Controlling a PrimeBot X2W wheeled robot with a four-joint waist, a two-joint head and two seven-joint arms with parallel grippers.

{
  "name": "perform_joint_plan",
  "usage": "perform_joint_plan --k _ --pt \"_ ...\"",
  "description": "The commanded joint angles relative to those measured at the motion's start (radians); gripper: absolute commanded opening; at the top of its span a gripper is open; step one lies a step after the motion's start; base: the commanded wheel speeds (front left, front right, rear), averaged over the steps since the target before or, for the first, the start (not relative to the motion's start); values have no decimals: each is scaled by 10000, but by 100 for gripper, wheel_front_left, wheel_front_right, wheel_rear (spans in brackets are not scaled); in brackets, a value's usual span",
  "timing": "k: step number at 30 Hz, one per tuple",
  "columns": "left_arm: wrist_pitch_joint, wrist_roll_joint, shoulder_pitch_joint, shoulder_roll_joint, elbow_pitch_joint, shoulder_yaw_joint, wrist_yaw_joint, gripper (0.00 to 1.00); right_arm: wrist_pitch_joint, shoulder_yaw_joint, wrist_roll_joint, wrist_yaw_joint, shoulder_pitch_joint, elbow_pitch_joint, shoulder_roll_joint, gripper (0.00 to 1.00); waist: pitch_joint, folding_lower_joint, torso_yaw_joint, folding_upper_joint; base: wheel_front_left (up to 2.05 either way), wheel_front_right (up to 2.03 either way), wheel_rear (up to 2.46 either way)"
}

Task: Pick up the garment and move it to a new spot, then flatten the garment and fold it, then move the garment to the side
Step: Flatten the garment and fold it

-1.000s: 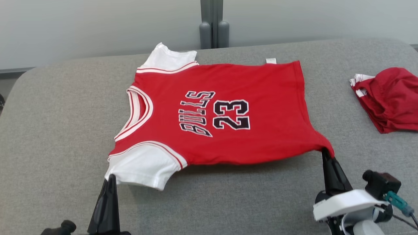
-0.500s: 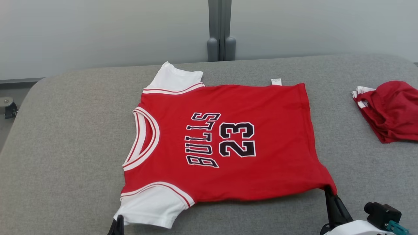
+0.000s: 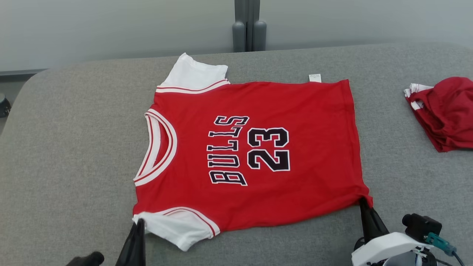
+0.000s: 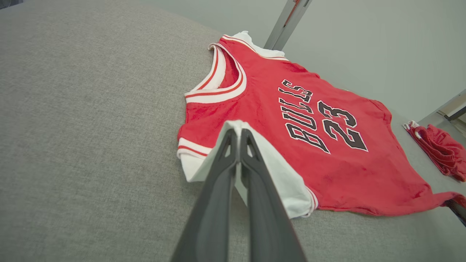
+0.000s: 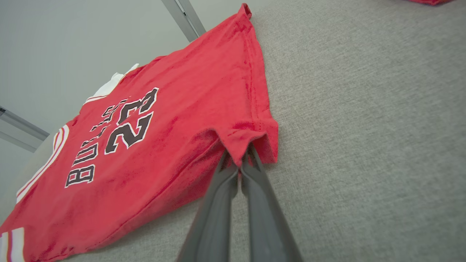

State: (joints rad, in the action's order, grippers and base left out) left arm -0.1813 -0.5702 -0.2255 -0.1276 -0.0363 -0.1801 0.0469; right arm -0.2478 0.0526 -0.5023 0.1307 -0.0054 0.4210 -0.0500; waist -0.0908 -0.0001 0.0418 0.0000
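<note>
From the head view the jersey (image 3: 251, 147) lies spread front-up on the grey padded table (image 3: 74, 147), just ahead of both grippers, which meet it along its near edge. The left gripper (image 3: 139, 222) has its fingers pressed together on the near white sleeve. The right gripper (image 3: 363, 201) is clamped on the near corner of the red hem. This view alone takes in the whole shirt at once. It also shows the small white tag (image 3: 315, 78) poking out at the far hem corner, straight ahead of the right gripper and well beyond it.

The left wrist view shows how that grip sits: the sleeve's white cloth is folded over the two fingertips and drapes down either side of them. The right wrist view shows the hem corner bunched and lifted a little off the table. The side edge next to it is raised enough to leave a shadow beneath.

The jersey's long axis runs crosswise, from the left gripper's side to the right gripper's side. The neck opening lies ahead of the left gripper and faces outward past it. The hem runs straight away from the right gripper. The tops of "BULLS" and "23" point toward the collar.

A second red garment (image 3: 447, 111) sits crumpled beyond the right gripper and off to its right, well apart from the jersey.
</note>
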Motion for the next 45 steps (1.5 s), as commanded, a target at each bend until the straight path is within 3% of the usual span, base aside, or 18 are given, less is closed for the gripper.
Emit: perform_joint_plan --k 1,11,18,34,35,36,37,45 --pt "-86 108 420 -55 -36 -4 62 0 -89 -31 -97 -3 -230 4 -14 0 -207 1 2 0 0 0 0" --pt "-447 1025 3440 -257 -1294 -337 313 0 -179 -176 23 -3 -1562 194 -16 0 -1016 1 -72 0 0 0 0" --pt "-771 1405 5334 -54 -2429 -308 410 0 -177 -256 154 -3 -2251 358 -16 0 -1568 1 -272 0 0 0 0" --pt "-836 2000 7171 155 -4445 210 639 0 -181 -37 285 -3 -3243 765 -14 0 -2033 1 -676 0 0 0 0" --pt "-837 2029 7218 194 -4480 318 641 15 -181 -65 349 -3 -3328 791 -14 7 -2034 1 -680 0 0 0 0" --pt "-837 2056 7250 234 -4478 401 643 38 -181 -110 351 -3 -3407 783 -22 47 -2040 1 -681 0 0 0 0" --pt "-837 2100 7260 281 -4438 498 654 97 -181 -120 351 -3 -3465 810 -20 100 -2045 1 -678 0 0 0 0" --pt "-826 1994 6940 569 -3937 837 805 100 -176 -254 380 -3 -3733 562 -17 100 -2004 1 -588 0 0 0 0"
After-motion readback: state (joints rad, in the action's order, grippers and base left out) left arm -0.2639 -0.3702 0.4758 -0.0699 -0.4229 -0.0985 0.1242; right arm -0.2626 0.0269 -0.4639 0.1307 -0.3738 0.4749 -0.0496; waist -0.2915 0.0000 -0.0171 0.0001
